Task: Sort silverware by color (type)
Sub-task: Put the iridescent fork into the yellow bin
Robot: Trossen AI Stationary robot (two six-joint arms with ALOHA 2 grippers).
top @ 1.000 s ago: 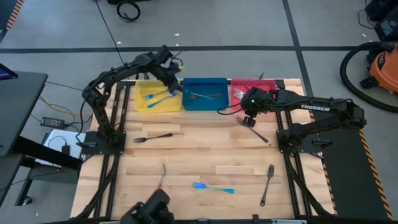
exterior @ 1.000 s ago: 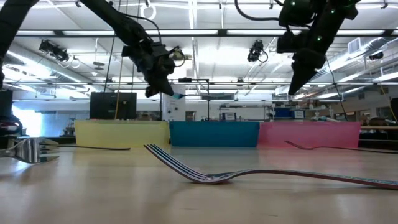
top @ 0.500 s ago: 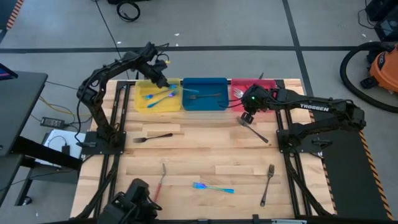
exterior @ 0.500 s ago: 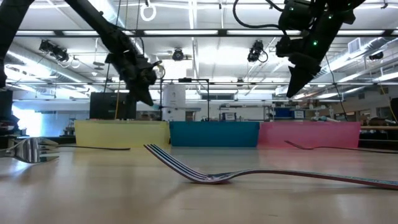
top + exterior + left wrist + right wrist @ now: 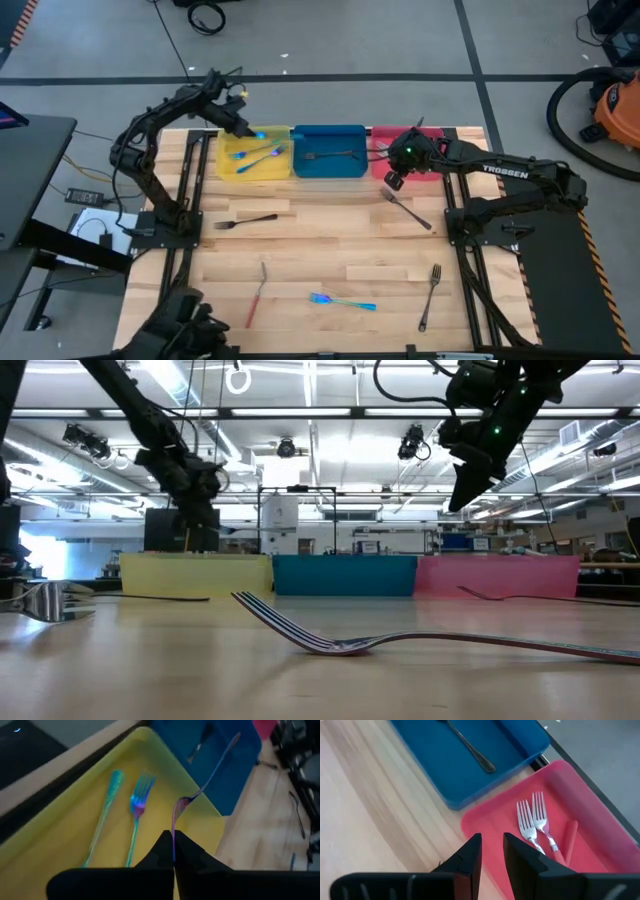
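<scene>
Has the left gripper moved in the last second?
Yes. The left gripper has drawn back from the blue tray's edge to the yellow tray's far side.

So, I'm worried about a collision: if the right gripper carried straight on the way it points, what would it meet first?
Most likely the red tray. The right gripper hovers with its fingers slightly apart, aimed at the tray's near edge, short of the two forks inside. Height is hard to judge, so this is a best guess.

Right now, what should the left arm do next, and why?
Probably release the held fork into the yellow tray, then move toward the dark fork on the table. The left gripper hangs over that tray with jaws shut on a fork, and the dark one looks like the nearest unsorted piece on its side.
</scene>
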